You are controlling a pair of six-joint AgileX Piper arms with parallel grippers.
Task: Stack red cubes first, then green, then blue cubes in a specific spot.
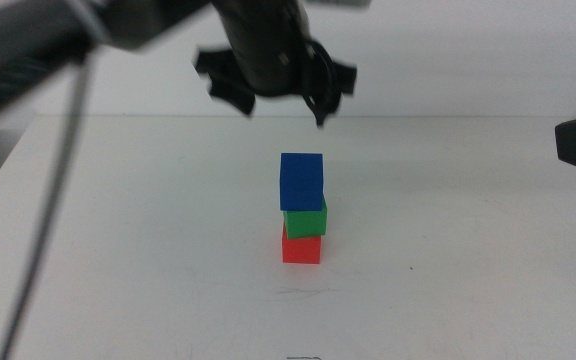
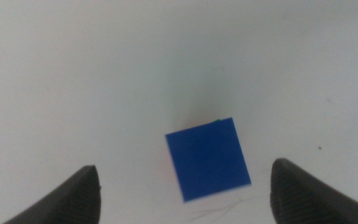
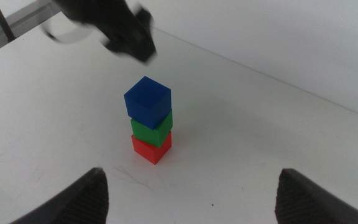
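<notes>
Blue cube (image 1: pixel 302 181) tops green (image 1: pixel 306 221) and red (image 1: pixel 301 248), directly below left gripper (image 1: pixel 280 98), jaws wide.

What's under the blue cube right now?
The green cube sits directly beneath the blue cube, with the red cube at the bottom. Their touching faces are hidden.

Middle camera looked forward and down across the white table (image 1: pixel 448 250), at mid distance. Left wrist camera pointed steeply down from close above the blue cube (image 2: pixel 207 158), showing only its top face. Right wrist camera viewed obliquely from the side, further off. All three views shared the cube stack.
</notes>
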